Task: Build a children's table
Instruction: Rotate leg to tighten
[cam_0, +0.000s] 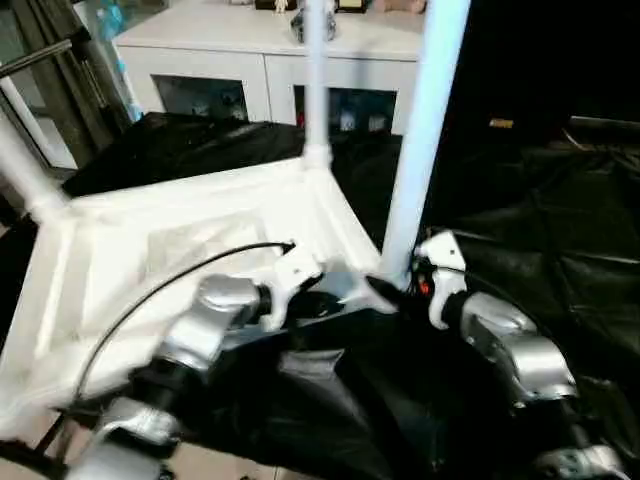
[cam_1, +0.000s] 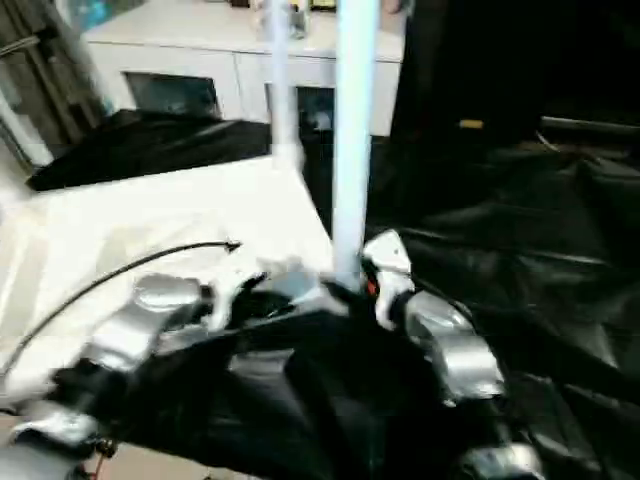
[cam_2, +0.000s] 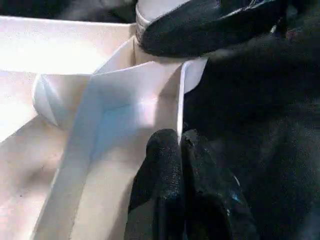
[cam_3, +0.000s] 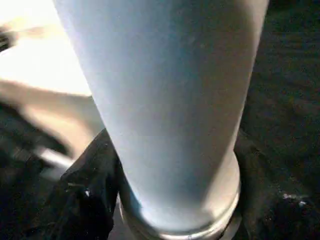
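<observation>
The children's table lies upside down: its white tabletop (cam_0: 120, 250) rests ribbed side up on black cloth. One white leg (cam_0: 316, 80) stands in the far corner socket and another (cam_0: 20, 170) at the left corner. My left gripper (cam_0: 330, 300) is shut on the thin rim wall (cam_2: 180, 100) near the tabletop's front right corner. A third leg (cam_0: 420, 130) stands upright in that corner. My right gripper (cam_0: 405, 280) holds it at its base, one black finger (cam_3: 90, 195) pressed against each side of the tube (cam_3: 170, 100).
A white glass-door cabinet (cam_0: 250, 60) stands behind the work. Crumpled black cloth (cam_0: 540, 230) covers the surface to the right and in front. A black cable (cam_0: 180, 275) arcs over my left forearm. Dark stands (cam_0: 60, 60) rise at the far left.
</observation>
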